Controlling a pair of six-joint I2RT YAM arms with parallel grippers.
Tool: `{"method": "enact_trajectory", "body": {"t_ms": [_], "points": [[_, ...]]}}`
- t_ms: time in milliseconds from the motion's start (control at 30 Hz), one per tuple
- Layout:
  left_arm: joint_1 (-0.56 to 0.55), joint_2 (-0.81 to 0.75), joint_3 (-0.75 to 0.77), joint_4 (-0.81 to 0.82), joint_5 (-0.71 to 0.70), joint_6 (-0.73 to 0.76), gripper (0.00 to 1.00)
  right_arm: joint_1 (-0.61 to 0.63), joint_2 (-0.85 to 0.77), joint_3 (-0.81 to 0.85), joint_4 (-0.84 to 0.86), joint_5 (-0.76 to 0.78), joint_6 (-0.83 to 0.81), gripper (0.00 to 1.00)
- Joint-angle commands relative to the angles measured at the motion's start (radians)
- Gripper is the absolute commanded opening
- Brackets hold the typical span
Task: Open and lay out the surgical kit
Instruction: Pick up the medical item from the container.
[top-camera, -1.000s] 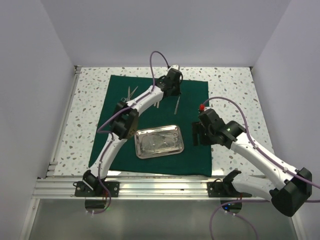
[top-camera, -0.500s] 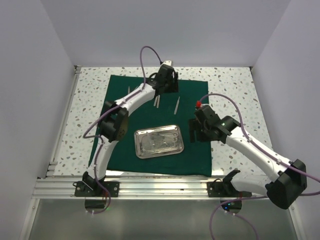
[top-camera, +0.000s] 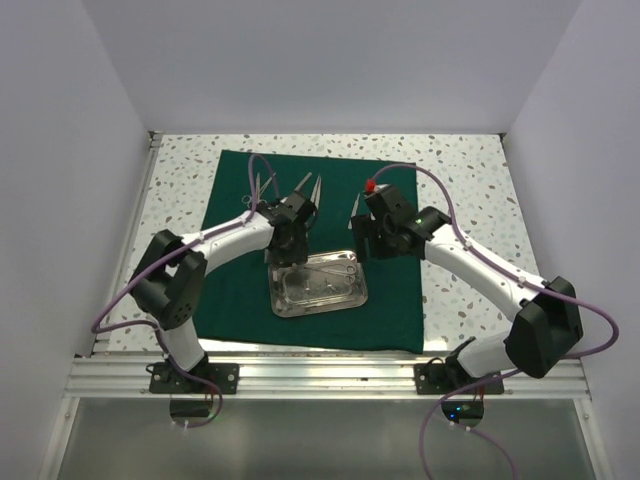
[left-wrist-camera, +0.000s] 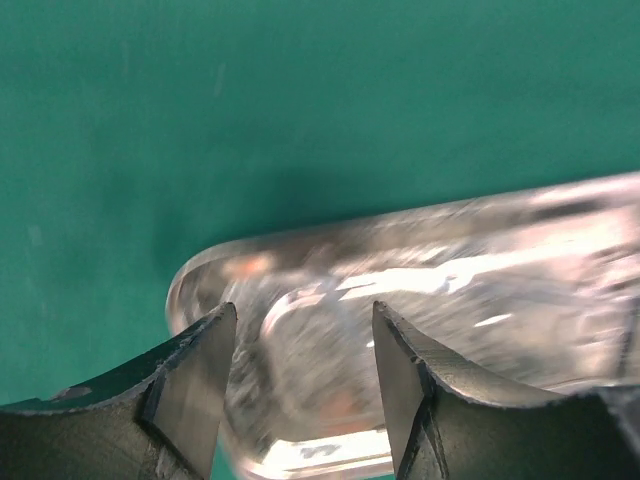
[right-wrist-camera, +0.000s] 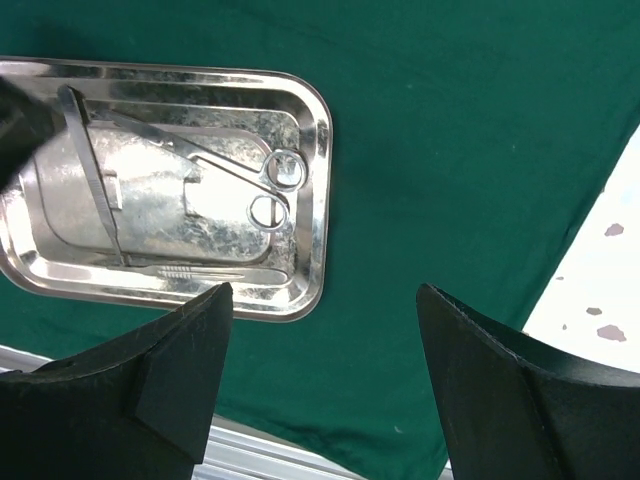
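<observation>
The surgical kit's dark green cloth lies spread flat on the table. On its near half stands the shiny steel tray, with scissors and other slim instruments in it. Several silver instruments lie on the far half of the cloth. My left gripper hovers open over the tray's far left corner, which looks blurred. My right gripper stands wide open over bare cloth, just right of the tray's rim, with nothing between its fingers.
The speckled tabletop shows around the cloth. White walls close in the left, far and right sides. An aluminium rail runs along the near edge, where both arm bases are bolted.
My left gripper opened and drew back from the cloth's far edge to the tray's far left corner. The right gripper shifted left and farther, up beside the tray.
</observation>
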Motion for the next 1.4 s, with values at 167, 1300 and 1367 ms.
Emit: {"method": "enact_trajectory", "body": {"t_ms": [167,1300,1367], "points": [[-0.024,0.017,-0.019,-0.031,-0.024,-0.094,0.60,-0.001,-0.016,0.043,0.009,-0.027,-0.050,0.78],[-0.078,0.189,-0.042,-0.083,-0.070,-0.209,0.23,-0.021,-0.061,-0.026,-0.009,-0.027,-0.070,0.78],[-0.075,0.198,-0.043,-0.071,-0.069,-0.203,0.07,-0.024,-0.061,-0.026,-0.010,-0.026,-0.072,0.78]]}}
